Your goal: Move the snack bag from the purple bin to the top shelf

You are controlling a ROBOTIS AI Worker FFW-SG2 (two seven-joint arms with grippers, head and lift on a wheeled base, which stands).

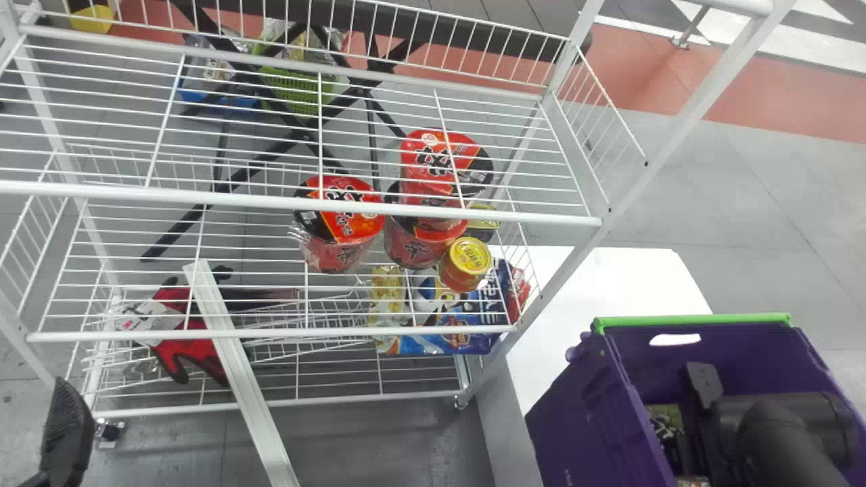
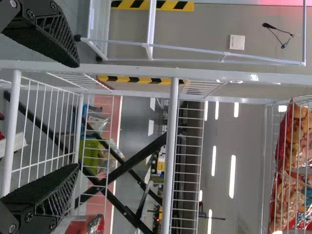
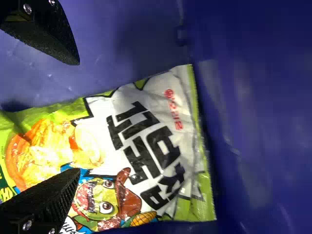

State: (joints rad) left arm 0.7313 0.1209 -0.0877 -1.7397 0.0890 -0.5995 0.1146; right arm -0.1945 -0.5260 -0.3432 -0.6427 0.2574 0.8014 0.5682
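I have my right gripper inside the purple bin, near and to the right, its fingers spread wide, facing the snack bag that lies in there.

Right arm matte black, housing cylindrical, fingers black, tapered, sides lattice-ribbed, pads rough-textured, screws round, metallic.

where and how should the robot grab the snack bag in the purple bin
Probably the middle, pinched across its width, from above through the purple bin's open top: the snack bag's broad printed face meets the right gripper, while its flat end seam looks flimsier.
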